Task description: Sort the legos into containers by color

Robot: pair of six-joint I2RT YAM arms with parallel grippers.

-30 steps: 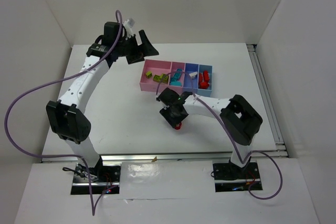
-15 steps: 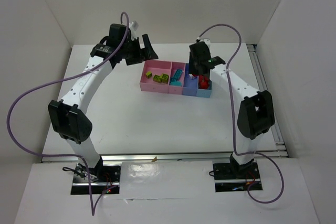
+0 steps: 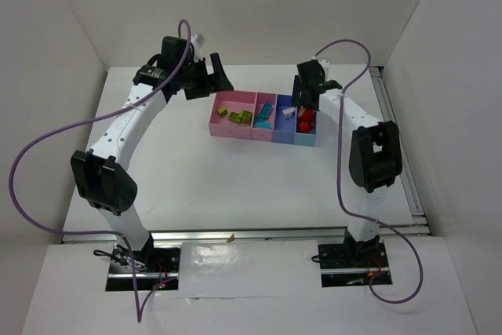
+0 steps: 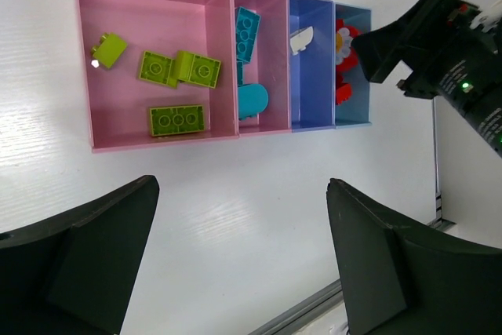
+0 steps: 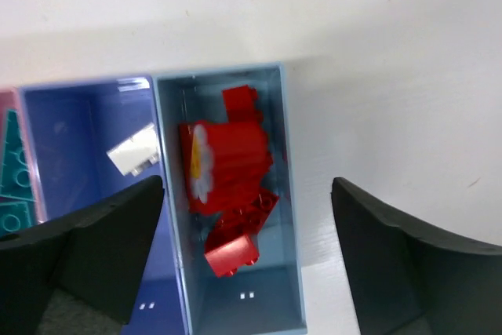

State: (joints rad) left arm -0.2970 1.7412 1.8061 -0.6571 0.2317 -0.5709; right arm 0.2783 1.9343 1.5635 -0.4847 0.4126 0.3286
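A row of four joined open-top plastic bins [image 3: 235, 132] lies on the white table [image 3: 196, 170], just right of centre in the overhead view. From left to right in that view they are a wide pink bin [image 4: 129, 103], a narrow pink bin [image 4: 273, 60], a darker blue bin [image 4: 311, 92] and a light blue bin [image 5: 243, 304].

The right gripper [image 3: 304, 101] hangs over the right-hand end of the row. Its two black fingers [image 5: 86, 256] are spread wide with nothing between them. In its wrist view the light blue bin fills the middle of the frame, below the gap between the fingers. That bin holds a heap of red studded plastic bricks [image 5: 239, 147], among them a red piece with a white flower-like face [image 5: 198, 164]. A small white brick [image 5: 135, 151] lies alone in the darker blue bin, left of centre in this view.

The left gripper [image 3: 209, 80] stands in the upper left of the overhead view, up and to the left of the row's pink end and apart from it. Its jaws are also wide apart and empty. In its wrist view the fingers occupy the lower corners and all four bins run across the upper half. Four lime green studded bricks [image 4: 176, 119] lie in the wide pink bin, and teal bricks [image 4: 249, 25] lie in the narrow pink one.
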